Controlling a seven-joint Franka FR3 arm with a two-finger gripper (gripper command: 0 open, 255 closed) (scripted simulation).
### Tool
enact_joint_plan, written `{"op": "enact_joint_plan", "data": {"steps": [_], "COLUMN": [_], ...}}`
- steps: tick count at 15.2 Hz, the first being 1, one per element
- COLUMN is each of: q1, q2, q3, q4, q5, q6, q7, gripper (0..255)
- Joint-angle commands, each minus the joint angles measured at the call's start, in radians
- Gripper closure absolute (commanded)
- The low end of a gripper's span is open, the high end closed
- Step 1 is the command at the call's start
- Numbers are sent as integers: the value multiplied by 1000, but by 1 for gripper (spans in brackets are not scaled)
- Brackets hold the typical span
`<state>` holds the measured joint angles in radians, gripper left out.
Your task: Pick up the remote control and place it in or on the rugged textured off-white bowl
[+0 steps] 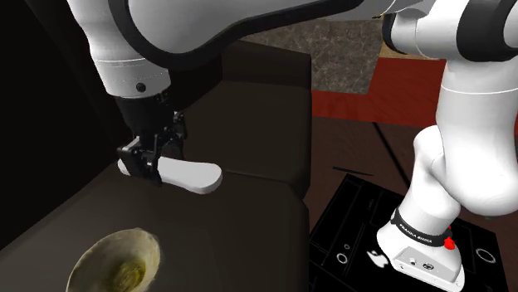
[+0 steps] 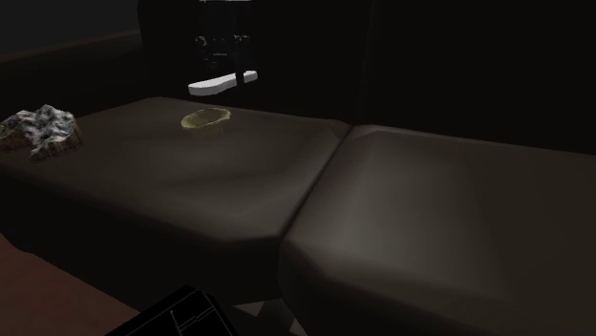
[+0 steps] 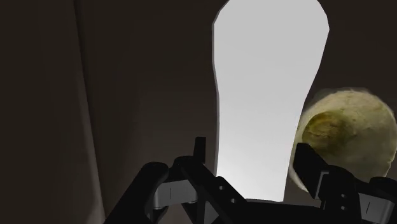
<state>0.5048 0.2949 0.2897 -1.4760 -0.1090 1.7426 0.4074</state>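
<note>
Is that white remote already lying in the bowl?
No, the white remote is clasped in the jaws, up in the air and apart from the bowl, which sits on the sofa cushion.

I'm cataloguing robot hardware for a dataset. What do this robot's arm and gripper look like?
The arm is glossy white with rounded, tubular links and dark bands at the joints. Its foot carries a dark band with small white lettering and a red button. The gripper is mostly black, boxy, with two angular fingers.
</note>
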Motion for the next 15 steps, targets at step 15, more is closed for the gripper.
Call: {"op": "enact_joint_plan", "data": {"steps": [15], "q1": [231], "q2": [350], "q3": [28], "q4": [468], "q5": [-101], "q6": [-134], "q7": [204], "gripper": [255]}}
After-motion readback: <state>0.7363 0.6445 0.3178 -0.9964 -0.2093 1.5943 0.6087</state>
